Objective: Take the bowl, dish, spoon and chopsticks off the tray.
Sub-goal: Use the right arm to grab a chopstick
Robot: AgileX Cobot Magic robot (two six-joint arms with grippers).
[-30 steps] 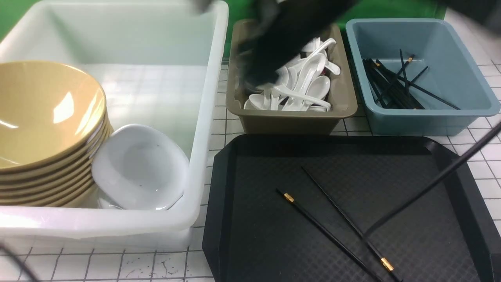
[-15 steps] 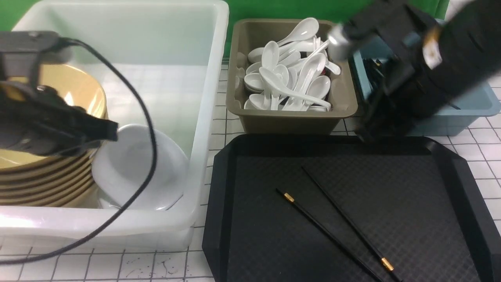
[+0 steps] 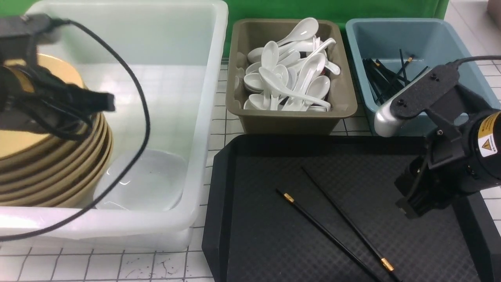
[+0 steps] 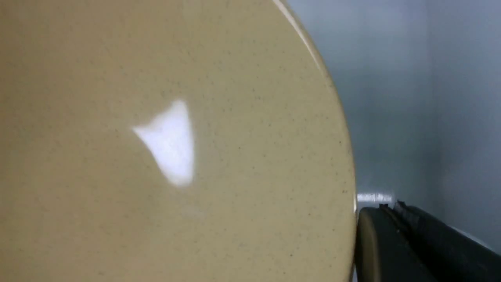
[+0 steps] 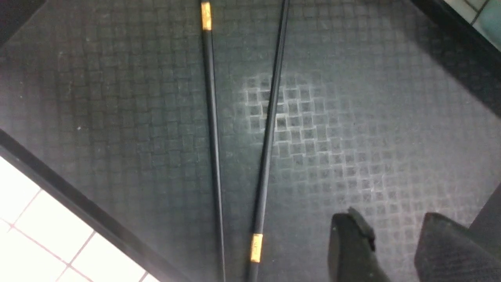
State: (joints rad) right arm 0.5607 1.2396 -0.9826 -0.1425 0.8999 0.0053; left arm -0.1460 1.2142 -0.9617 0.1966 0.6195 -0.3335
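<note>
Chopsticks (image 3: 325,232) lie in a narrow V on the tray (image 3: 220,196) floor; right tool (image 5: 391,221) hangs beside them over the tray, narrowly parted, holding nothing; left tool (image 3: 98,102) sits at the topmost bowl (image 4: 176,156) inside the white tub (image 3: 203,117), shut on nothing.

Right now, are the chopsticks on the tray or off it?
On it. Both chopsticks lie flat on the tray's patterned floor.

Bright even light, glare on bowl (image 4: 172,149), slight blur
</note>
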